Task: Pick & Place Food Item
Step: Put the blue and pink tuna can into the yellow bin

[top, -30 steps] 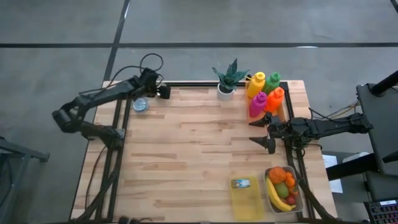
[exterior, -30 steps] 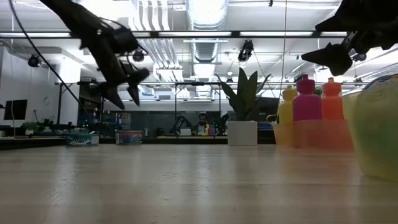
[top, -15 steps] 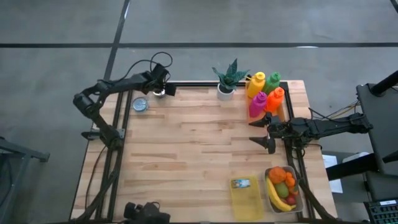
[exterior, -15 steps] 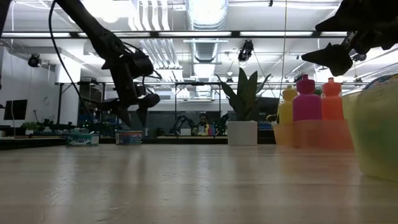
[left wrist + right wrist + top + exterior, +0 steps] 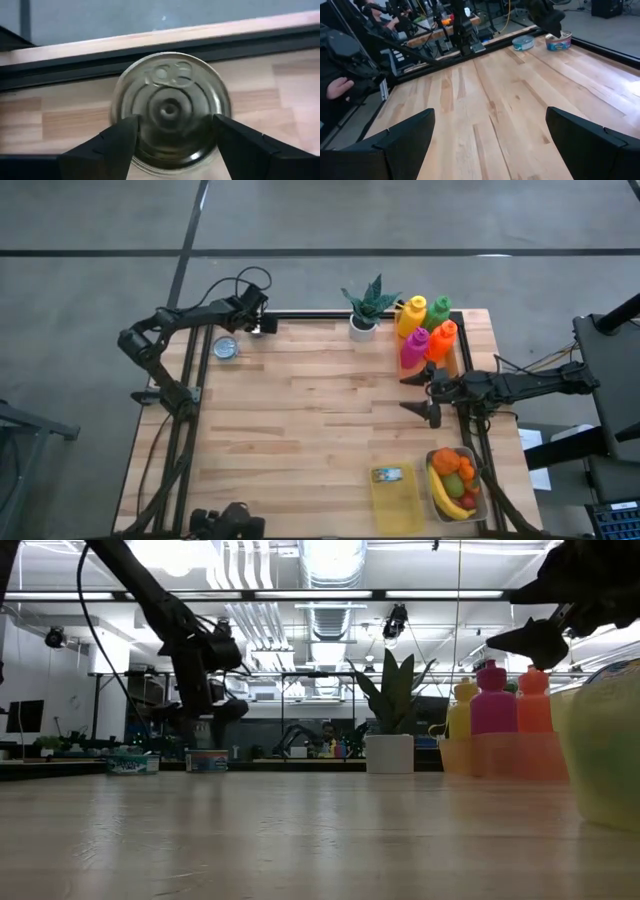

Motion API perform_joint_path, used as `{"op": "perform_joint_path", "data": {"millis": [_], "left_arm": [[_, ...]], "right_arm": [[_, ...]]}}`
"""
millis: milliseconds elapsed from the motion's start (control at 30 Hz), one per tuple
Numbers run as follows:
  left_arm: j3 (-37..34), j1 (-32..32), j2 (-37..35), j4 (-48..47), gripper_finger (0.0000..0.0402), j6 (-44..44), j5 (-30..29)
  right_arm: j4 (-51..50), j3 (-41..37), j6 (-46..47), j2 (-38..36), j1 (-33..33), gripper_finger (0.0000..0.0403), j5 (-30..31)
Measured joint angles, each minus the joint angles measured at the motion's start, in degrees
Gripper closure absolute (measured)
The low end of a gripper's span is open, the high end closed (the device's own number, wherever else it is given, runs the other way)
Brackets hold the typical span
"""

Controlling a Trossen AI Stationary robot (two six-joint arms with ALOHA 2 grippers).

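High view: the left gripper (image 5: pixel 262 326) hovers at the tabletop's (image 5: pixel 320 420) far-left corner; a second can (image 5: pixel 226 348) lies nearby.

Left wrist view: half-open fingers (image 5: pixel 112 142) straddle the can (image 5: pixel 171 107), not yet gripping. Rigid, smooth, probably slippery; grip its sidewall.

Right wrist view: right gripper (image 5: pixel 490 142) gapes empty.

Grey floor (image 5: pixel 420 215) with dark seams; ceiling lights (image 5: pixel 330 560), ducts, and what look like workbenches (image 5: pixel 90 768) behind.
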Motion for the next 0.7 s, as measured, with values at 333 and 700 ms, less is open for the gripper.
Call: {"op": "perform_joint_path", "data": {"millis": [333, 700], "left_arm": [[-2.85, 0.21, -0.3, 3.01, 0.0138, -1.79, 1.49], [-4.2, -4.98, -0.66, -0.09, 0.0138, 2.36, 4.51]], "right_arm": [[-0.03, -1.2, -0.02, 0.0, 0.0, 0.0024, 0.02], [0.16, -1.2, 0.0, -0.02, 0.0, 0.0024, 0.02]]}}
